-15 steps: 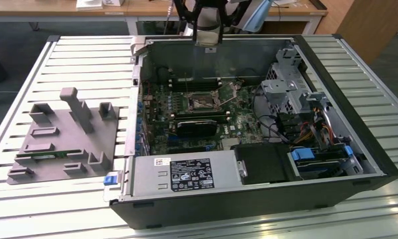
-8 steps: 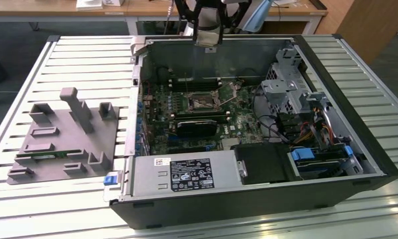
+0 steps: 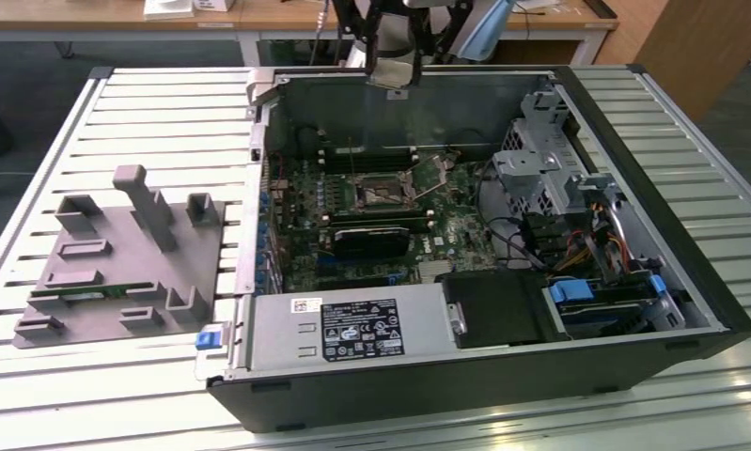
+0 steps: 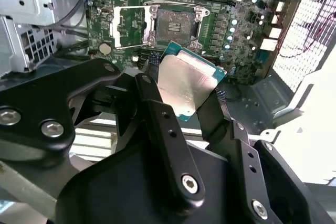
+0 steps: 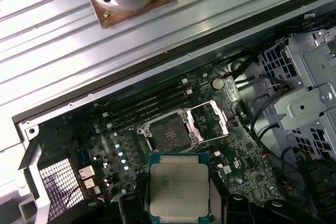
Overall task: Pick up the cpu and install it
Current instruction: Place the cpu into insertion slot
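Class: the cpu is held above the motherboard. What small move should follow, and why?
Probably carry the cpu over the socket: the gripper holds it raised, not yet above the socket, whose frame stands open.

cpu (image 4: pixel 188 77) side edges hidden behind gripper (image 4: pixel 181 87)

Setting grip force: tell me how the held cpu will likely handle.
The cpu is a thin flat plate, so probably stiff and light. Its shiny metal top looks smooth; pinched at its edges by the end effector, it could slip or tilt. Its thin green rim looks fragile against knocks.
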`<control>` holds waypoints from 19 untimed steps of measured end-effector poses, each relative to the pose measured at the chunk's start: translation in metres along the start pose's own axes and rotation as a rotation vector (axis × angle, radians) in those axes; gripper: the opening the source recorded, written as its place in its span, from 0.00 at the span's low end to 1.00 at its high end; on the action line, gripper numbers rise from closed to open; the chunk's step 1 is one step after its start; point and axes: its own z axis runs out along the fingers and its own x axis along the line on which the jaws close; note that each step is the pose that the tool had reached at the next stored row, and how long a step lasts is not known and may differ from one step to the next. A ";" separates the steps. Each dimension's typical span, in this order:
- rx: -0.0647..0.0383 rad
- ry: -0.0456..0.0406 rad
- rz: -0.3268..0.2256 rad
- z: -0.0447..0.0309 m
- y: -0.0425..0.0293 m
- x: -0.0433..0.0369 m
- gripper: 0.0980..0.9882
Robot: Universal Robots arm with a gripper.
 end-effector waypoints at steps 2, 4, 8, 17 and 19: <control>0.000 -0.0017 0.022 0.0001 0.0003 0.0002 0.50; 0.000 -0.0034 0.045 0.0002 0.0005 0.0003 0.50; 0.000 -0.0074 0.100 0.0005 0.0009 0.0004 0.50; 0.000 -0.0142 0.195 0.0008 0.0009 0.0005 0.50; 0.000 -0.0153 0.210 0.0009 0.0008 0.0006 0.50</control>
